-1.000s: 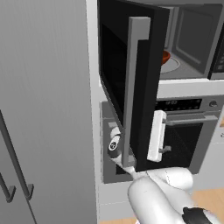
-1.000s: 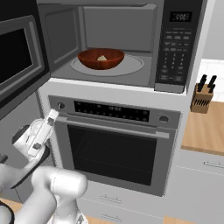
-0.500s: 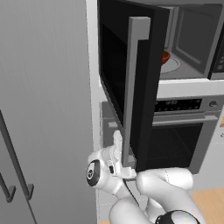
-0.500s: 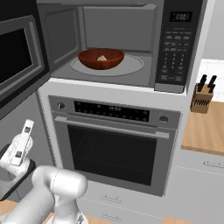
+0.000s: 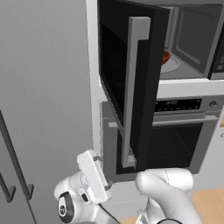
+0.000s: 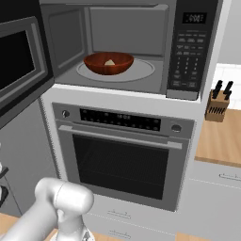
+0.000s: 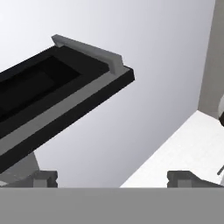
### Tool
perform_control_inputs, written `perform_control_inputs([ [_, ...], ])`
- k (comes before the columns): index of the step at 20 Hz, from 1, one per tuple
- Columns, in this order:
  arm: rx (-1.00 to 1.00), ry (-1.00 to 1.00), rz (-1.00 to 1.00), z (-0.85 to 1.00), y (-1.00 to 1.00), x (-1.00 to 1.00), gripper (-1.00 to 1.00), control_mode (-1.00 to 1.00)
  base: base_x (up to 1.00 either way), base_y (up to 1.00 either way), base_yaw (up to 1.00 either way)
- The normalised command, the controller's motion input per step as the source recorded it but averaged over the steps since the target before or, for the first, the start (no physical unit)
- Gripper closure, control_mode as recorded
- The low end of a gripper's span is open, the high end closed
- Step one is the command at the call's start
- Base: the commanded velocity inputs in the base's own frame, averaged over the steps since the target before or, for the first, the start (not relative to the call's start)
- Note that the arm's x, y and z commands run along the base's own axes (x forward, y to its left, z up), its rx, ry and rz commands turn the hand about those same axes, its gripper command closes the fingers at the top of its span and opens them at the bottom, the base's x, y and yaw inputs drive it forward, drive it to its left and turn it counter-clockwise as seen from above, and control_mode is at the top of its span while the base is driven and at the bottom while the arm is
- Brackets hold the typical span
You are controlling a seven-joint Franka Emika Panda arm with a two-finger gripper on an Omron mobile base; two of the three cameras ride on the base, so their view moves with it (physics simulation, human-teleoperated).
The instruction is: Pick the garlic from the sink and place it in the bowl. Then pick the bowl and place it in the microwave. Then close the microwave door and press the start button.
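While the base has stayed put, the arm has dropped over the last second: its hand, which was up by the lower end of the door handle, now hangs low beside the tall grey cabinet, under the swung-out microwave door (image 5: 131,83). To my eye that means the arm has drawn out of the cavity and is coming round behind the door to push it shut; the picking and placing look finished, the closing and the start button still to do.

The microwave (image 6: 136,47) stands open above the oven (image 6: 123,157), its light grey cavity bare but for the turntable and what sits on it. The door is wide and black with a dark glass window and a long silver handle (image 5: 133,87) running down its free edge; in the hand view its underside juts across the upper left.

The gripper (image 7: 113,178) points up past that door edge with its dark fingers (image 7: 43,178) spread wide and nothing between them.

The red-brown bowl (image 6: 108,62) rests in the middle of the turntable, upright, and the pale garlic (image 6: 109,62) lies inside it.
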Motion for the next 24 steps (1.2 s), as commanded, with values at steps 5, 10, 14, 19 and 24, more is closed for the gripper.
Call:
perform_control_inputs([
  [5, 0.00, 0.00, 0.24, 0.17, 0.85, -0.26, -1.00, -1.00, 0.00, 0.00, 0.00],
  [10, 0.01, 0.00, 0.08, 0.58, 0.22, -0.27, -1.00, -1.00, 0.00, 0.00, 0.00],
  [14, 0.08, 0.00, 0.06, 0.66, -0.01, -0.15, -1.00, -1.00, 0.00, 0.00, 0.00],
  [19, 0.12, -0.05, 0.08, 0.60, -0.31, -0.08, -1.00, -1.00, 0.00, 0.00, 0.00],
  [24, 0.15, -0.01, 0.09, 0.66, -0.59, 0.00, -1.00, -1.00, 0.00, 0.00, 0.00],
])
